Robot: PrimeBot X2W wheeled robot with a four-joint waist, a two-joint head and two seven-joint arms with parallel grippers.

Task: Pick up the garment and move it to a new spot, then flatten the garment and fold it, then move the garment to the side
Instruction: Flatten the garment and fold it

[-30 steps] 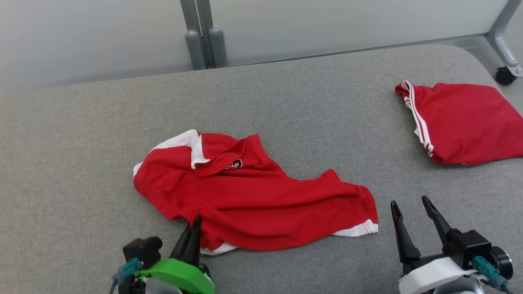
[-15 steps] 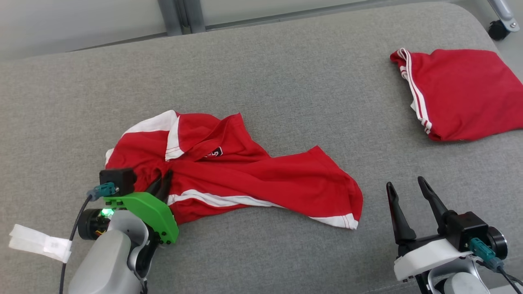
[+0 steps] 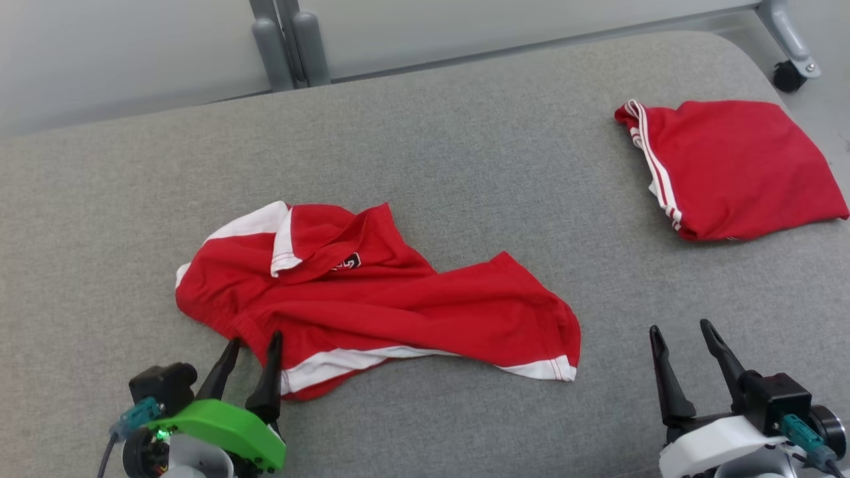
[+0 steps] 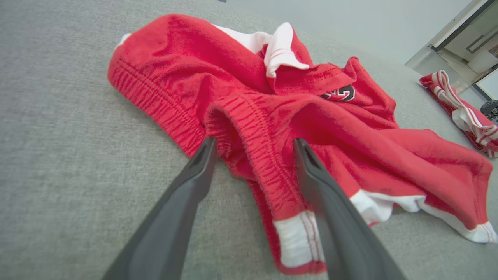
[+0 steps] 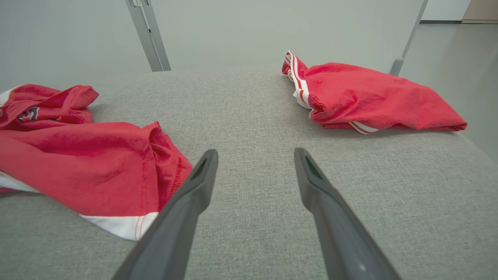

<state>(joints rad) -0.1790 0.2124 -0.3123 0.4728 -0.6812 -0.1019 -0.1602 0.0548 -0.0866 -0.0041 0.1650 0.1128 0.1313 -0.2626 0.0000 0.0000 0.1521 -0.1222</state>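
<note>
The garment (image 3: 398, 305), red shorts with white trim and a small dark logo, lies crumpled in the middle-left of the grey padded surface (image 3: 465, 146). My left gripper (image 3: 255, 340) stands open at its near-left edge. In the left wrist view the garment (image 4: 330, 116) has its ribbed waistband bunched between the spread fingers of the left gripper (image 4: 253, 140), and nothing is gripped. My right gripper (image 3: 679, 326) is open over bare surface, right of the garment's white-trimmed leg hem. In the right wrist view the right gripper (image 5: 255, 151) holds nothing, with the garment (image 5: 89, 163) to its left.
A second red garment (image 3: 730, 166), folded, with white stripes, lies at the far right near the surface's rounded corner; it also shows as a folded pile (image 5: 369, 97). Grey metal posts (image 3: 282, 40) stand behind the surface. A caster wheel (image 3: 787, 76) sits off the far right corner.
My left gripper, shut on the garment's edge, has opened, let go and drawn back to the near side. The head camera shifted. The right gripper stayed open.
</note>
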